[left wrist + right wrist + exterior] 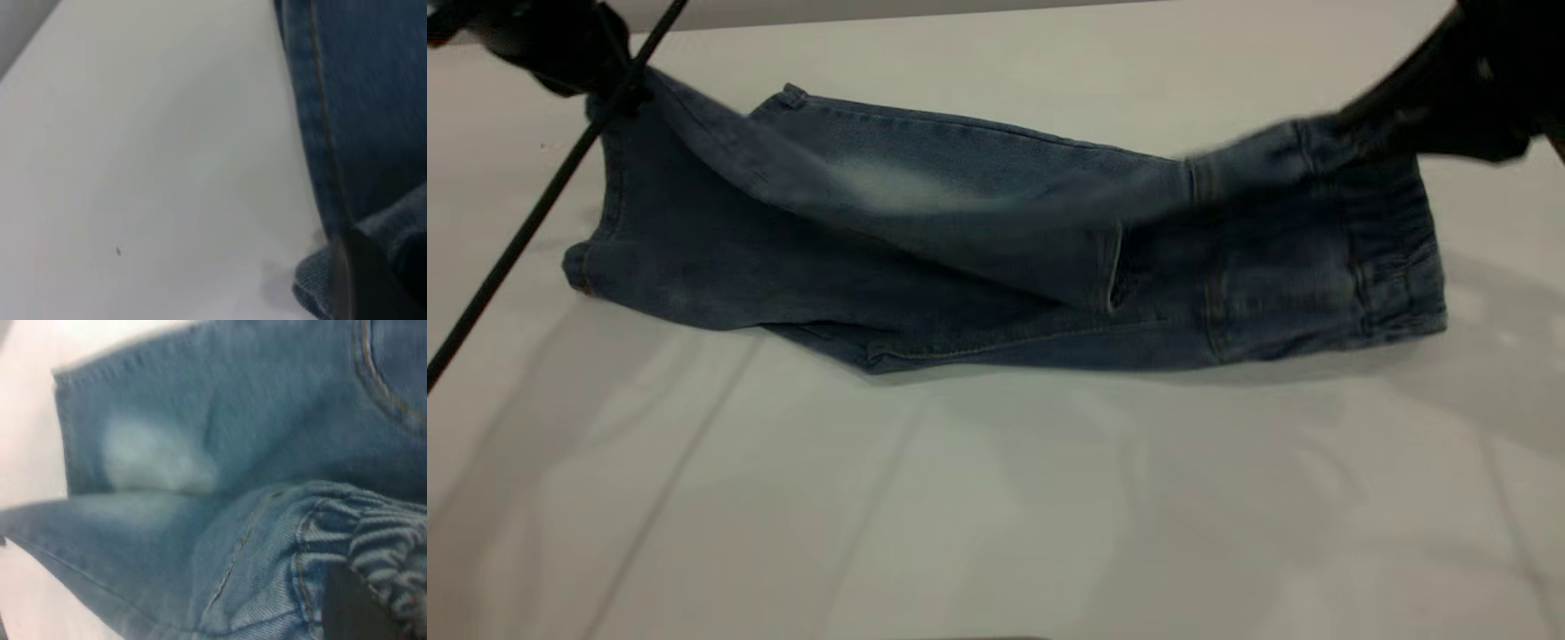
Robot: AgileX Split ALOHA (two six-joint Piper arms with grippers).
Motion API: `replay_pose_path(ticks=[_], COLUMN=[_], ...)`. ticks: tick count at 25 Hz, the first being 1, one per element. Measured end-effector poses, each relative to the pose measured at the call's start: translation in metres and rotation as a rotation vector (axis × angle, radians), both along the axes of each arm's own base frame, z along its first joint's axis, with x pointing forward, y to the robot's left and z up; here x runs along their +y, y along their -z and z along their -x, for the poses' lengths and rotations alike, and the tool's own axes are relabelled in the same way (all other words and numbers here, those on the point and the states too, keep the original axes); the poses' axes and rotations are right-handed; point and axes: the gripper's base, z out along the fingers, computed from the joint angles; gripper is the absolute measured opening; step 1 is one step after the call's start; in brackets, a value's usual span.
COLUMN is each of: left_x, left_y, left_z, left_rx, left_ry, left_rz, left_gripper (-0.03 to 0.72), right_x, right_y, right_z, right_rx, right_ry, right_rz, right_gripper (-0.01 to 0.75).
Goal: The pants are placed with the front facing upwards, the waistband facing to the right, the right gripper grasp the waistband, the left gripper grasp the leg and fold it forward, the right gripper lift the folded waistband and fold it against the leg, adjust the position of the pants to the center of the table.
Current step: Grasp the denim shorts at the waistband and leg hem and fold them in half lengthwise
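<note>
Right gripper (1383, 120) pinches the waistband (1396, 258) at far right, left gripper (609, 89) clamps the leg hem at far left (both lifted), so the pants (978, 249) hang stretched, folding over the table (996, 498).

**Hidden and cut off**

Left tool (605, 84): fingers in sight near the exterior view's top-left corner; grip on the pants (978, 249) partly hidden by a cable. Right tool (1396, 111): motion-blurred, cropped at the top-right corner; fingers unreadable. Waistband (1396, 258) smeared where it lifts. In the right wrist view a dark finger (353, 607) is cut by the edge.
</note>
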Motion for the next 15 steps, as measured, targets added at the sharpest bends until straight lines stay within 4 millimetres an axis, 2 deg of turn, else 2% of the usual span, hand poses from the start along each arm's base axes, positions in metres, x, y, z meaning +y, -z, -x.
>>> replay_pose_path(ticks=[4,8,11,15], left_x=[-0.005,-0.009,-0.010,-0.010], left_y=[0.001,0.008,0.019,0.031], left_z=[-0.015,-0.023,-0.025,-0.026], left_rx=[-0.047,-0.055,-0.027,0.014], left_ry=[-0.020,-0.081,-0.132,-0.211], left_rz=[0.069,0.172,0.228,0.298], left_gripper=[0.106,0.136,0.195,0.301], right_x=[-0.009,-0.011,-0.011,-0.012], right_y=[0.012,0.027,0.032,0.034], right_z=[-0.014,-0.017,-0.018,-0.018], right_rx=[0.042,0.093,0.114,0.133], right_ry=[0.077,0.088,0.092,0.118], right_rz=[-0.039,-0.082,-0.097,-0.112], right_gripper=[0.062,0.092,0.157,0.300])
